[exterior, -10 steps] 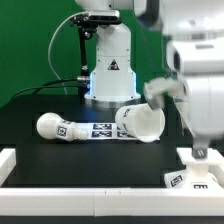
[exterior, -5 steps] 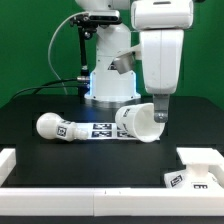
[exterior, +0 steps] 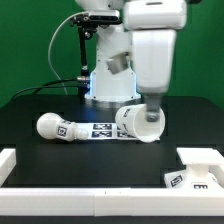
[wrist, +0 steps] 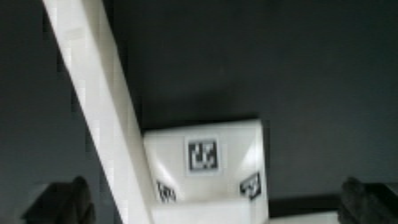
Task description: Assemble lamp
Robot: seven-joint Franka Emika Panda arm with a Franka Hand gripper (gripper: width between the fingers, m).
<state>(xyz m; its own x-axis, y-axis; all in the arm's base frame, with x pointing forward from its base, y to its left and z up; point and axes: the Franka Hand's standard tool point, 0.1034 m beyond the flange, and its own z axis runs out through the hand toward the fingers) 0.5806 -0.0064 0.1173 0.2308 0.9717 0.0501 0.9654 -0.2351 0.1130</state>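
Observation:
The truncated-cone shade point(exterior: 138, 123) lies on its side on the black table, right of centre. My gripper point(exterior: 151, 111) hangs in front of it, well above the table. The round bulb with neck point(exterior: 55, 127) lies at the exterior view's left. The blocky base point(exterior: 195, 171) sits at the front right by the white rail. The wrist view is blurred: a white blocky tagged part point(wrist: 210, 160), by its look the base, lies below my gripper point(wrist: 214, 202). The dark fingertips point(wrist: 64, 200) stand wide apart and hold nothing.
The marker board point(exterior: 100, 130) lies flat between the bulb and the shade. A white rail point(exterior: 60, 160) borders the table's front, and it also shows as a strip in the wrist view point(wrist: 98, 100). The arm's pedestal point(exterior: 112, 75) stands at the back.
The arm has swung from above the base at the front right toward the exterior view's left, and now hangs in front of the shade, still near the base. The parts have not moved.

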